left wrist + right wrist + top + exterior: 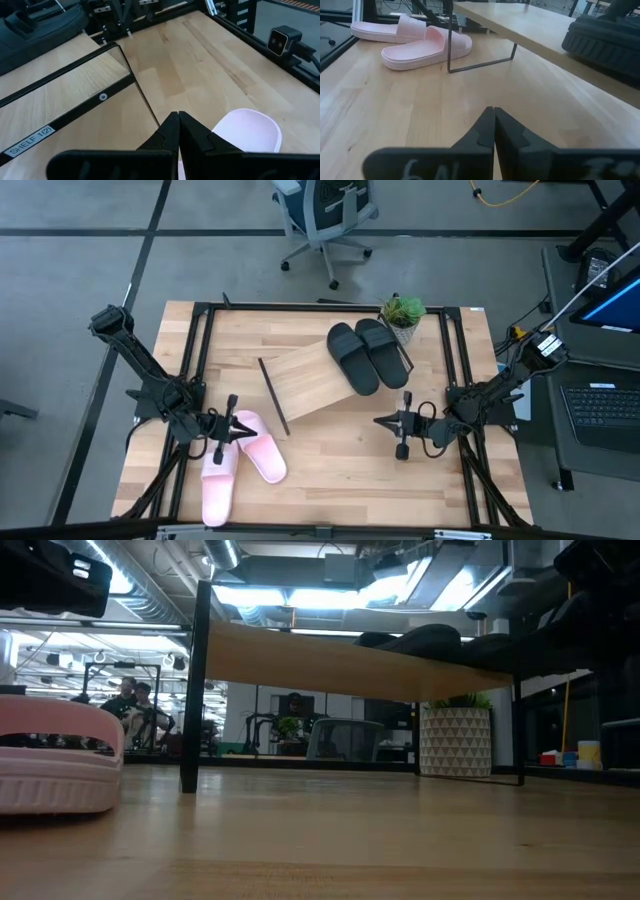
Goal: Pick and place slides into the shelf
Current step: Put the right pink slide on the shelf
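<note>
Risk sits mostly with the two pink slides (240,455), which lie on the worktop (340,470) near its front left corner, one flat along the edge and the other angled across it, the two touching or overlapping. Your left tool (228,426) hovers right at the strap end of the angled one, its fingers pressed together with nothing between them, so you must open them before any grab; come down closed and you only shove the slide. Because the pink slides touch, lifting one may drag or flip its partner toward the worktop edge. The black slides (362,353) already rest side by side on the right end of the shelf (315,385), next to a potted plant (402,313). The board is slanted, so a pink slide set down carelessly could slip toward the low end, and a bump against the thin black rod (274,397) could shift the shelf. Your right tool (402,423) waits over the bare worktop right of centre, also closed and empty.
</note>
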Controlling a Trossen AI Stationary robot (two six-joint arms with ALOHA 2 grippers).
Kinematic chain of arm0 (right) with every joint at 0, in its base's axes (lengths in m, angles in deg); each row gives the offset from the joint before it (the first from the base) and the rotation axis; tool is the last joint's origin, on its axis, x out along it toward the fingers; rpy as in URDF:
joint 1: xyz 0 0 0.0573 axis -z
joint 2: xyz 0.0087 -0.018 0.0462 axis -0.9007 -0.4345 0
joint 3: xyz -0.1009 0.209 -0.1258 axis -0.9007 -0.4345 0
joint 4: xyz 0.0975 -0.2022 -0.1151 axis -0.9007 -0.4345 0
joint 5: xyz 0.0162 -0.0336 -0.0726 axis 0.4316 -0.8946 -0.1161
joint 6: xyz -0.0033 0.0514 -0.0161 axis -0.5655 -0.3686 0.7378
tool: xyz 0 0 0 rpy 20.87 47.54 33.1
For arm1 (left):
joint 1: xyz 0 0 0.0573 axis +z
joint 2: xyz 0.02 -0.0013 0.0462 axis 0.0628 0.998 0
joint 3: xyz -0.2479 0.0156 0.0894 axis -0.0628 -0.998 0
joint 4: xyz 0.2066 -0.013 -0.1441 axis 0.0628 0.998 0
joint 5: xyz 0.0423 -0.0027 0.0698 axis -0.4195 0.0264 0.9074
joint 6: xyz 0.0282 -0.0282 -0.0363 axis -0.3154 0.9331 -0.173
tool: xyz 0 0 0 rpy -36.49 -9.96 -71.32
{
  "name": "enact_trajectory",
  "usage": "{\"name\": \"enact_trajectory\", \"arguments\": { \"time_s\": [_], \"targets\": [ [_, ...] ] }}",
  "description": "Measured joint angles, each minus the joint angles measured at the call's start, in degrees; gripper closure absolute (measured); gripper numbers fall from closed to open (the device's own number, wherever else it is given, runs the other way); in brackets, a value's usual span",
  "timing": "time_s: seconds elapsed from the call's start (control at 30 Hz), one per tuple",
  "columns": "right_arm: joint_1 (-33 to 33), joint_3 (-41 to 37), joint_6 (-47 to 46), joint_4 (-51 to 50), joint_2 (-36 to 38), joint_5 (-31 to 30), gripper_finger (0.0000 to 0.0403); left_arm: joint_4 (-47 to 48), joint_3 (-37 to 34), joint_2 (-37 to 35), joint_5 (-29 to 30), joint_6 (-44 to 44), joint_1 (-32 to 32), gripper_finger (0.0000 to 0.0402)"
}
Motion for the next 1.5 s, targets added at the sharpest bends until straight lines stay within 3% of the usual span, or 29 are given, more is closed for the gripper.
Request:
{"name": "enact_trajectory", "arguments": {
  "time_s": [0.27,0.5,0.6,0.73,0.93,1.2,1.5],
  "targets": [
    [0.0,0.0,-2.7,0.0,0.0,-0.2,0.0396,-5.0,0.0,0.0,0.4,5.5,1.1,0.0401],
    [0.0,0.0,-3.1,0.2,0.0,-1.4,0.0396,5.2,0.0,-0.4,-2.8,21.6,3.7,0.0401],
    [0.0,0.0,-2.4,0.3,0.0,-2.6,0.0396,9.0,-0.1,-1.8,-4.1,22.1,5.2,0.0401],
    [0.0,0.0,-1.6,0.4,0.0,-3.1,0.0396,11.6,-0.1,-8.1,-8.3,17.9,7.3,0.0401],
    [0.0,0.0,-1.3,0.5,0.0,-3.1,0.0396,19.9,-0.1,-23.3,-16.8,13.5,10.0,0.0401],
    [0.0,0.0,-0.2,0.5,0.0,-3.1,0.0396,36.0,-0.1,-40.6,-19.2,30.0,13.2,0.0401],
    [3.1,0.0,0.0,0.6,0.0,-3.0,0.0396,39.7,-0.1,-42.6,-25.1,43.2,16.7,0.0401]
  ]
}}
